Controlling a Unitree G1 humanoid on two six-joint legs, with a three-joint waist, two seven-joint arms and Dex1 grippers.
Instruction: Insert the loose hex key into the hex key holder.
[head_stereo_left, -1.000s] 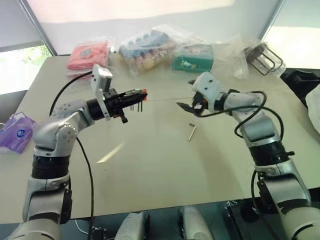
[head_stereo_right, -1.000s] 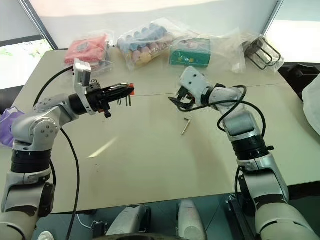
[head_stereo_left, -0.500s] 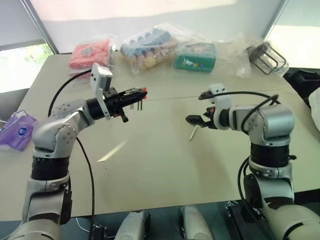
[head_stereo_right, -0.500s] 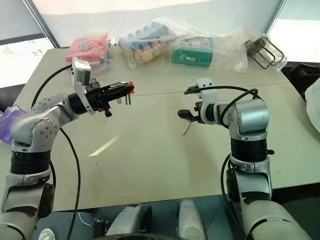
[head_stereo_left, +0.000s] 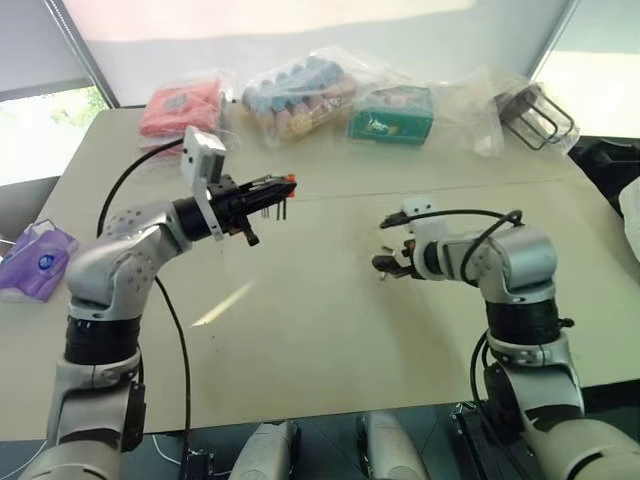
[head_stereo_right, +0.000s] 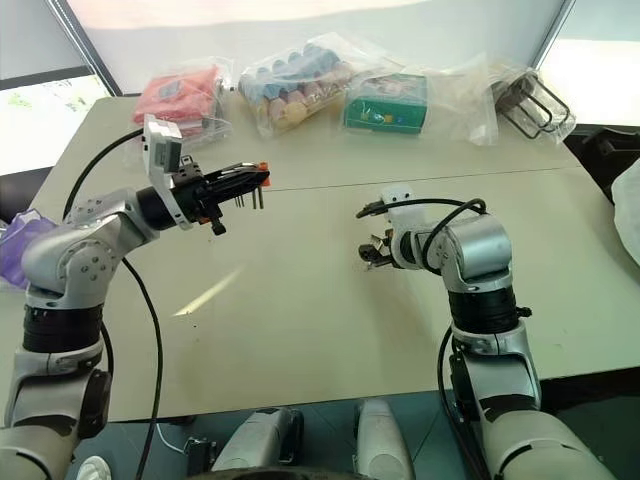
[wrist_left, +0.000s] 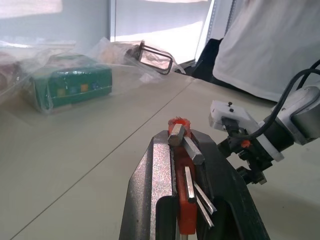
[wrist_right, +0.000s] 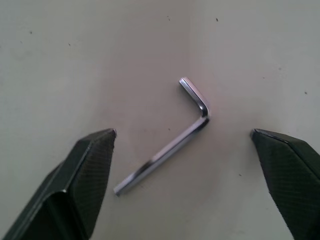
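1. Tabletop (head_stereo_left: 330, 340) carries everything; bagged goods lie along its far edge, well apart from the work.
2. Left claw (head_stereo_left: 268, 192), raised above the tabletop, is clamped on the hex key holder (wrist_left: 180, 165), its keys sticking out.
3. Right claw (wrist_right: 182, 150) is spread wide and tipped down over the loose hex key (wrist_right: 170, 142), a finger on each side, touching nothing.
4. Progress looks early: holder in hand, key not yet picked up, insertion left.
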